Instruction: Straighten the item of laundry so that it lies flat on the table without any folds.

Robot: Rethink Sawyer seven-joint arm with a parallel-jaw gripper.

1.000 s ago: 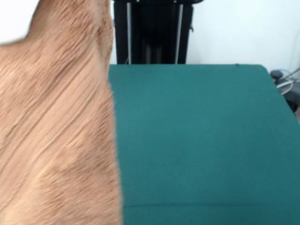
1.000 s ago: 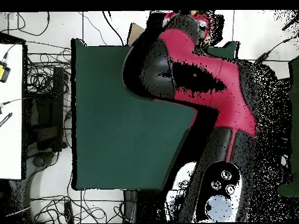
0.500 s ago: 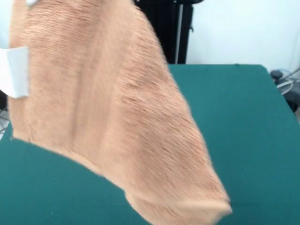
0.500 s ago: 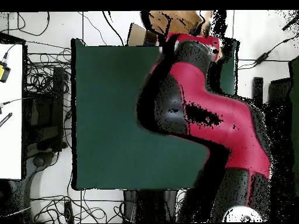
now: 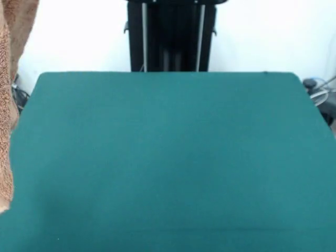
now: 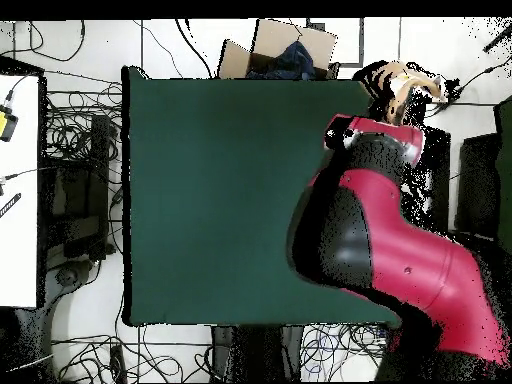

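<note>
Hanging tan-orange terry towel [image 5: 6, 105] off dark green felt table [image 5: 173, 157], at 9 o'clock edge in front view; 1 o'clock corner overhead. Fingers: can't tell. Carrying step, prob.; next needing swing back over table, lowering flat.

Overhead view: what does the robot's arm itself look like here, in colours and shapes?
The arm is made of thick, rounded segments with glossy red shells, broken by large black oval panels at the joints. The link nearest the table's corner ends in a blocky red-and-black head. No loose cables or readable markings show on it. The jaws themselves cannot be made out in either view.
</note>
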